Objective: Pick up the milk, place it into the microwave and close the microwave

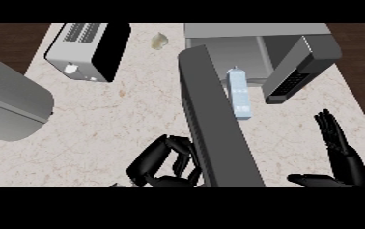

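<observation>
Mostly done with the first part, by the look of things. Found the milk [240, 93] up at 1 o'clock, lying in the mouth of the microwave [235, 30] and free of both hands. Could not tell whether fully inside or only partly. Judged the putting-in nearly done and the closing not yet done. Saw the microwave door [214, 126] wide open, reaching from 12 o'clock down to 6. Found the left hand [162, 164] at 6 o'clock, fingers curled with nothing in them, close against the door's outer side. Found the right hand [339, 150] at 4 o'clock, flat and relaxed, fingers up, resting. Spotted a toaster [85, 49] at 10 o'clock, a big grey thing [21, 105] at 9 and a small pale lump [158, 40] at 11, all well away from the door. Noticed only the milk near the door's path; might get bumped if not far enough in.
</observation>
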You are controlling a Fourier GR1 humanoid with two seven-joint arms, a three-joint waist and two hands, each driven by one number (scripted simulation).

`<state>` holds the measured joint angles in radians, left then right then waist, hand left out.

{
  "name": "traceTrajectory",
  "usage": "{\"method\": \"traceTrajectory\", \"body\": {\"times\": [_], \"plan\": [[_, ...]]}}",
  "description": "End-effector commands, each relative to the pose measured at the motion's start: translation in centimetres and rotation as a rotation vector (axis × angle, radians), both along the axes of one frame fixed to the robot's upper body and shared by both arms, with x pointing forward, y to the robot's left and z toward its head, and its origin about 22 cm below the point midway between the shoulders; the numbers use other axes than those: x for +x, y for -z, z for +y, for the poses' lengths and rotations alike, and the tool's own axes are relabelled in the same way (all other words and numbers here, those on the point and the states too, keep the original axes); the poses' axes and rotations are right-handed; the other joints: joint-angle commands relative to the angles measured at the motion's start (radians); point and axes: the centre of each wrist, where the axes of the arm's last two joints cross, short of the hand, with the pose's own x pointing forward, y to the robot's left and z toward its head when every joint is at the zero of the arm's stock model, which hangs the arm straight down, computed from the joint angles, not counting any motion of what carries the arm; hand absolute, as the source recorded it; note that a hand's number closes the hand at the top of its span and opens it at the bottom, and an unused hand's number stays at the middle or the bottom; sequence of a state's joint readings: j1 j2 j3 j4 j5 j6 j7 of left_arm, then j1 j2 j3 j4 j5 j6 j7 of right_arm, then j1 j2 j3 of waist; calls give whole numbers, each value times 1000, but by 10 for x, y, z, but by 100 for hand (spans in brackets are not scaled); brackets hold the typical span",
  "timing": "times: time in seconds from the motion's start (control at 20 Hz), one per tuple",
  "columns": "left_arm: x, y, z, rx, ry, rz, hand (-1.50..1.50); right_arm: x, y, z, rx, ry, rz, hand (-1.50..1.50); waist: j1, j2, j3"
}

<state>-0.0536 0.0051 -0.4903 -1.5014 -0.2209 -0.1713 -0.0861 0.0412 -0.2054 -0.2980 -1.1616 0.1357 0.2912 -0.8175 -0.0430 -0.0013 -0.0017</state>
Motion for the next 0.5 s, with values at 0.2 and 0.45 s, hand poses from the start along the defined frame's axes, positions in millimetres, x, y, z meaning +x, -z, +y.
{"method": "traceTrajectory", "body": {"times": [0.2, 0.45], "plan": [[27, 46, -38, 42, 129, 39, 150, -30, -45, -32, 23, -60, -80, -150, -9, 5, -1], [14, 58, -69, 71, 170, 54, 150, -22, -50, -35, 46, -80, -98, -150, -42, 14, -1]]}}
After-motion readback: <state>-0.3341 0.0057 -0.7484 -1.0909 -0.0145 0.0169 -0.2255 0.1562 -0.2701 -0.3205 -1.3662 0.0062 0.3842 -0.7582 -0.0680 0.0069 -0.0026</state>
